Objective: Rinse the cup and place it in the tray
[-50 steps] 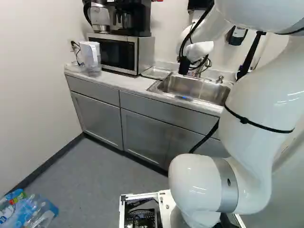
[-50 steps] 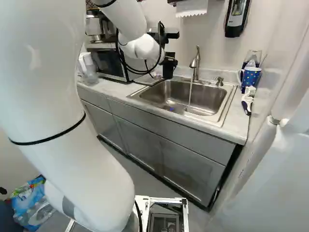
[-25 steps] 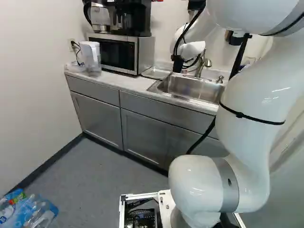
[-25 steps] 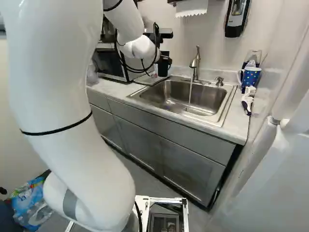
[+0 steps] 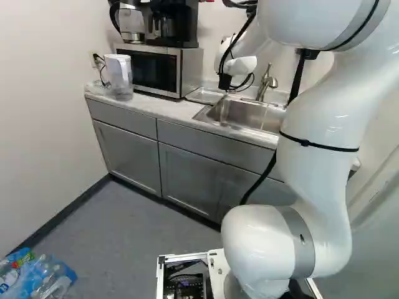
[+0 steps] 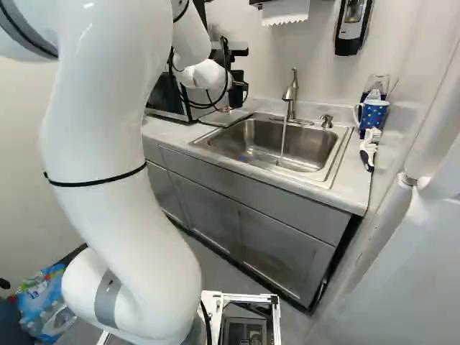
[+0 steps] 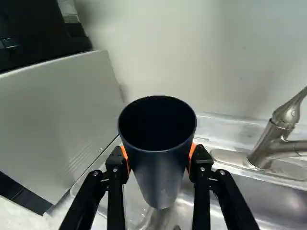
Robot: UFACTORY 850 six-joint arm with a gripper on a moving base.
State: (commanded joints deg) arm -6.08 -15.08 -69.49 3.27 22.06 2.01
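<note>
Wrist view: one gripper (image 6: 236, 80), two fingers, orange pads clamped on opposite sides of one dark cup (image 7: 158, 163); mouth faces the wrist camera. Cup is held up above counter level, out of the tray. Count of trays: one, shallow, metal (image 5: 204, 95), lying below the cup between one microwave (image 5: 159, 68) and one sink (image 6: 287, 147). Microwave's flat side stands close on one flank of the cup, one faucet (image 6: 290, 97) on the other, wall (image 7: 192, 48) ahead. One thin stream of water (image 6: 282, 144) falls from the faucet into the basin. Right base view, far end of counter: one blue spotted mug (image 6: 374, 113), one clear glass (image 6: 379, 83) behind it, one white-and-dark brush (image 6: 370, 147) in front. Above, one paper towel (image 6: 285, 11) and one wall dispenser (image 6: 352, 27). Left base view: one clear-and-white pitcher (image 5: 118, 71) beside the microwave; one kettle (image 5: 130, 23) and one black coffee maker (image 5: 174, 22) on top. Counter (image 5: 163, 111) pale, over grey cabinets (image 5: 187, 177). Floor (image 5: 137, 230) grey; wrapped bottles (image 5: 47, 277) lie near the left wall, count unclear.
</note>
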